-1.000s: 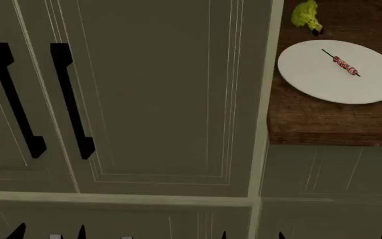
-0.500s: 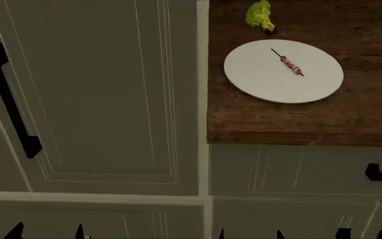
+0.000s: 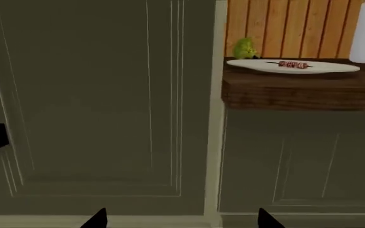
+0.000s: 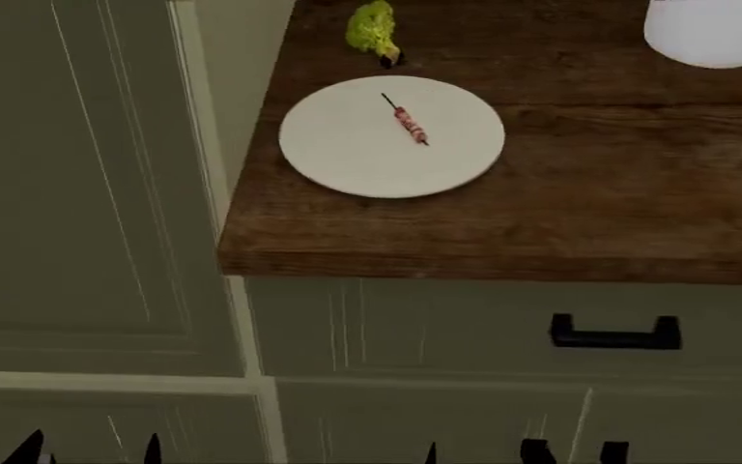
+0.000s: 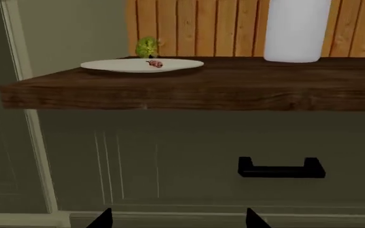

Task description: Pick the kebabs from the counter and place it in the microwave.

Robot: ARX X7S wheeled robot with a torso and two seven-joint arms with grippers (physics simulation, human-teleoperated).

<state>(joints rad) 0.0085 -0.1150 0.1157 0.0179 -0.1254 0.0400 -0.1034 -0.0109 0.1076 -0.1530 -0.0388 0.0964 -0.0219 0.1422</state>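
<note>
One white plate (image 4: 390, 135) on the bench (image 4: 578, 193) holds the single kebabs (image 4: 408, 122); one broccoli floret (image 4: 373, 29) sits just behind it. Plate and bench have slid leftward in my head view since before. My left fingers (image 3: 100, 219) and right fingers (image 5: 103, 218) stand wide apart, empty.

Broccoli (image 4: 374, 29) crowds the plate's (image 4: 345, 155) far rim.
</note>
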